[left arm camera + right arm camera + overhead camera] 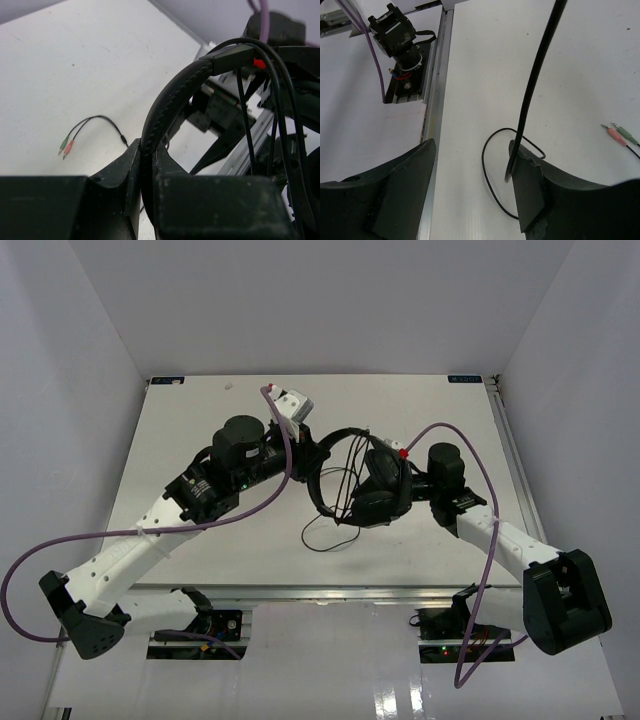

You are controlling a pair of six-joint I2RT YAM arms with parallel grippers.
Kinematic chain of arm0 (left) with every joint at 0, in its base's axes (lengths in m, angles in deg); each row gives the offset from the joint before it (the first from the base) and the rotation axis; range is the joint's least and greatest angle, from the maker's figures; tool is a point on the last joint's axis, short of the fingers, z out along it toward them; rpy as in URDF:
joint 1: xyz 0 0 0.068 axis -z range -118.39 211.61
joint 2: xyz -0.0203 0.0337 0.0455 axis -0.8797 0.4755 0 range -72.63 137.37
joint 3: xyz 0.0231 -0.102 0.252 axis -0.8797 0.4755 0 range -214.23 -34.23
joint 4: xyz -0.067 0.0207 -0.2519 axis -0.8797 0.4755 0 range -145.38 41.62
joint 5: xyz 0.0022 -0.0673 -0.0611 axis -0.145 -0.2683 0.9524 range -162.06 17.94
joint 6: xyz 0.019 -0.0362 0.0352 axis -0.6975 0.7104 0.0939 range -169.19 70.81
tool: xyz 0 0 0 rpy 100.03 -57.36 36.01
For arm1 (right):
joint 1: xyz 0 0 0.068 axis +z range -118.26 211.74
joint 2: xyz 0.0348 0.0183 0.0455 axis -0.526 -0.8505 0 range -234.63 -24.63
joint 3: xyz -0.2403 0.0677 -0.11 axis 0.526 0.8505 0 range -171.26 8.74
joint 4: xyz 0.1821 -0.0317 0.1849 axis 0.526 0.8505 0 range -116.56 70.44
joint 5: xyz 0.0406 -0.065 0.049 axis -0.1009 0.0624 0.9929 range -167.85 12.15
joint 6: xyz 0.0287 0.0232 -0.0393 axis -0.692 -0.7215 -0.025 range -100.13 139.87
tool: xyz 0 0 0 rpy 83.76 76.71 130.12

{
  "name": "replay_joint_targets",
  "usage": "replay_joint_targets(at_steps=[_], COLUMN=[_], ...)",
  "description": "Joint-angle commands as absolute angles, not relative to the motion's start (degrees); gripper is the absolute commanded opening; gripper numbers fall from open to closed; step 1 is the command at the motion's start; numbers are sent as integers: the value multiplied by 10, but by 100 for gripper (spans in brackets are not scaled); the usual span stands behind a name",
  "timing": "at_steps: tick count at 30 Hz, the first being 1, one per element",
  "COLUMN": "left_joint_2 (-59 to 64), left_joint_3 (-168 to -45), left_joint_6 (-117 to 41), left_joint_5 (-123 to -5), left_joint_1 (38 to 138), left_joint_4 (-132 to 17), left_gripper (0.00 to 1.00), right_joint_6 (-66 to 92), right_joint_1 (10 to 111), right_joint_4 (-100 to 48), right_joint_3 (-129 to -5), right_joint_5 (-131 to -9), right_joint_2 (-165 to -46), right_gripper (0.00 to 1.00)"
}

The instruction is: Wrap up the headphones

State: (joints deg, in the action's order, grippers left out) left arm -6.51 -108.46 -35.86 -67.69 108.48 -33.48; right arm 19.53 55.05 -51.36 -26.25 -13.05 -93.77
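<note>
The black headphones (378, 500) hang above the middle of the table, earcups low and to the right. My left gripper (318, 455) is shut on the thin padded headband (167, 107), which rises from between the jaws. Several strands of the thin black cord (243, 107) run down past the headband's end. My right gripper (472, 145) stands open beside the earcups. A cord strand (532, 95) hangs against its right finger (530, 185), the left finger (405, 185) well apart from it. A cord loop (325, 538) lies on the table, ending in green and red plugs (65, 146).
Thick purple cables (250, 502) trail from both arms. The table's metal edge rail (437, 95) runs on the near side of my right gripper, with an arm base (395, 32) beyond it. White walls close in the table on three sides.
</note>
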Motion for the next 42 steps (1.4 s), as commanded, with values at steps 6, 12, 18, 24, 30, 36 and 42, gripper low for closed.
replay_joint_targets(at_steps=[6,12,18,24,30,36,42], left_joint_2=[-28,-6,-7,-7,-13,-14,-12], left_joint_3=[-1217,-1260,-1267,-1267,-1266,-1270,-1275], left_joint_6=[-262,-240,-244,-251,-255,-251,-244], left_joint_5=[-713,-711,-735,-751,-791,-803,-799], left_joint_1=[1087,1087,1087,1087,1087,1087,1087], left_joint_4=[-400,-401,-400,-399,-396,-396,-399], left_gripper=[0,0,0,0,0,0,0], right_joint_6=[47,1,124,255,360,302,131], right_joint_1=[571,580,580,579,579,579,585], right_joint_4=[-742,-796,-643,-521,-387,-422,-616], right_joint_3=[-264,-303,-351,-333,-344,-329,-312], right_joint_5=[-75,-83,-145,-156,-204,-265,-257], right_joint_2=[-956,-996,-1010,-994,-964,-965,-1004], right_gripper=[64,64,65,65,65,64,72])
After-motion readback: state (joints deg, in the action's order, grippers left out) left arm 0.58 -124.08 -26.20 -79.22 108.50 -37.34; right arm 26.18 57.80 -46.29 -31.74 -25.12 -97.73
